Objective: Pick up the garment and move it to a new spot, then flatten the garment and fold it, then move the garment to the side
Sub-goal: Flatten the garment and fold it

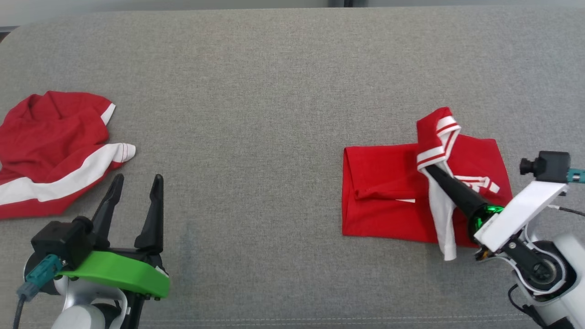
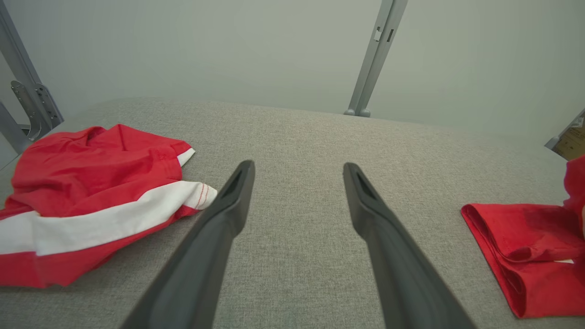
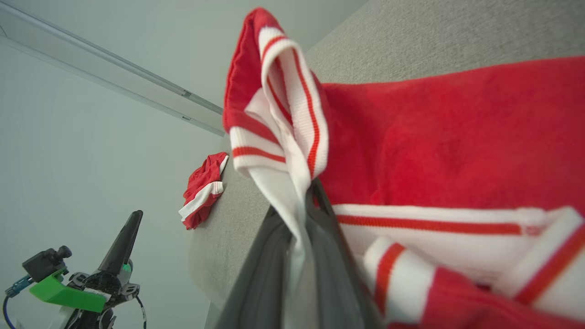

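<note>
Right gripper (image 1: 428,168) angles in over the folded garment (image 1: 384,183), clamped on its striped trim (image 1: 438,137). Left gripper (image 1: 139,179) points forward, fingers apart, beside a crumpled shirt (image 1: 50,137).

Soft cloth garment (image 1: 388,183), coarse woven surface (image 1: 274,91), matt fingers (image 1: 151,214)

The folded garment (image 1: 388,183) is bright red. Its ribbed trim is white with thin red stripes, and a plain white strip hangs from it. The crumpled garment (image 1: 50,151) is the same red, crossed by one broad white band with red stitching at its end. The table (image 1: 256,114) is a heathered mid-grey weave. The left claw (image 1: 138,179) has black fingers on a lime-green mount (image 1: 119,274). The right claw (image 1: 432,171) is black too, with a glossy green ring (image 1: 486,214) and a white bracket (image 1: 521,210).
</note>
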### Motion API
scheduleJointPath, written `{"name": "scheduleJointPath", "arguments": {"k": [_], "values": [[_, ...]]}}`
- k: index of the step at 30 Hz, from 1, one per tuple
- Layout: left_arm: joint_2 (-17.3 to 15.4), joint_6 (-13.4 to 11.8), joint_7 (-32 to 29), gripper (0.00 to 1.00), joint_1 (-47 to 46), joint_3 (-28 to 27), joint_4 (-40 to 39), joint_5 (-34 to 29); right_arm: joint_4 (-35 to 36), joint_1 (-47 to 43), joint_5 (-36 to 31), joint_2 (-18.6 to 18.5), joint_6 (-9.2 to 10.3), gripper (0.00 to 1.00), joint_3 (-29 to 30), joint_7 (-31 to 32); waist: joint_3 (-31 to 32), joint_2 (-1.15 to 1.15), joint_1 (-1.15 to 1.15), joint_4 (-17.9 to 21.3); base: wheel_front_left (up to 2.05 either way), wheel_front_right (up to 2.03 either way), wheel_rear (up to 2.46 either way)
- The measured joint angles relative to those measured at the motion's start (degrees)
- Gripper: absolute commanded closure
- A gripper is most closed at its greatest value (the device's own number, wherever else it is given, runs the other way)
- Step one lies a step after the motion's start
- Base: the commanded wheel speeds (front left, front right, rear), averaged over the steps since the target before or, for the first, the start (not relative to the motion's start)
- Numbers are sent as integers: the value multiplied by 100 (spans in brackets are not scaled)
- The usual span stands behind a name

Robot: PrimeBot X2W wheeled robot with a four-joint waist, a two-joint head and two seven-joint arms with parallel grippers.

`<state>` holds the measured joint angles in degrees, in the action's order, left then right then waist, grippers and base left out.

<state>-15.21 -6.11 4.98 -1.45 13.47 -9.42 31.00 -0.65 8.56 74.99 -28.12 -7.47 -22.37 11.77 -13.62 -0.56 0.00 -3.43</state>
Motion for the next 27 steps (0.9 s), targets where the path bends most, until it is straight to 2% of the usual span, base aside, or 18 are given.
{"name": "scheduleJointPath", "arguments": {"k": [2, 6, 11, 12, 13, 15, 21, 24, 27], "values": [[2, 1, -65, 0, -2, 78, 24, 0, 0, 9, -152, 248, 2, 100, -159, -111, 9, 0, 0, -18, 0, 0, 0], [18, 4, -110, 0, -4, 170, 86, 0, -84, 49, -557, 513, 9, 100, -413, -324, 15, 0, 0, -82, 0, 0, 0], [31, 4, -190, 0, -7, 183, 111, 0, -328, 185, -940, 672, 100, 100, -547, -526, -13, 0, 0, -176, 0, 0, 0], [32, 4, -190, 0, -7, 186, 120, 0, -370, 198, -996, 679, 101, 90, -583, -535, -20, 0, 0, -196, 0, 0, 0], [33, 5, -190, 0, -7, 185, 127, 0, -416, 205, -1079, 683, 111, 63, -613, -575, -26, 0, 0, -215, 0, 0, 0], [32, 4, -190, 0, -7, 147, 140, 0, -491, 261, -1227, 693, 132, 0, -737, -577, -39, 0, 0, -241, 0, 0, 0], [11, 4, -191, 0, -7, 54, 169, 0, -443, 392, -1296, 995, 120, 0, -936, -677, -26, 0, 0, -206, 0, 0, 0], [3, 4, -191, 0, -7, -2, 151, 0, -219, 421, -1282, 1053, 96, 0, -797, -872, -11, 0, 0, -147, 0, 0, 0], [4, 4, -190, 0, -7, -19, 121, 0, -12, 420, -1271, 956, 96, 0, -547, -1046, -18, 0, 0, -83, 0, 0, 0]]}}
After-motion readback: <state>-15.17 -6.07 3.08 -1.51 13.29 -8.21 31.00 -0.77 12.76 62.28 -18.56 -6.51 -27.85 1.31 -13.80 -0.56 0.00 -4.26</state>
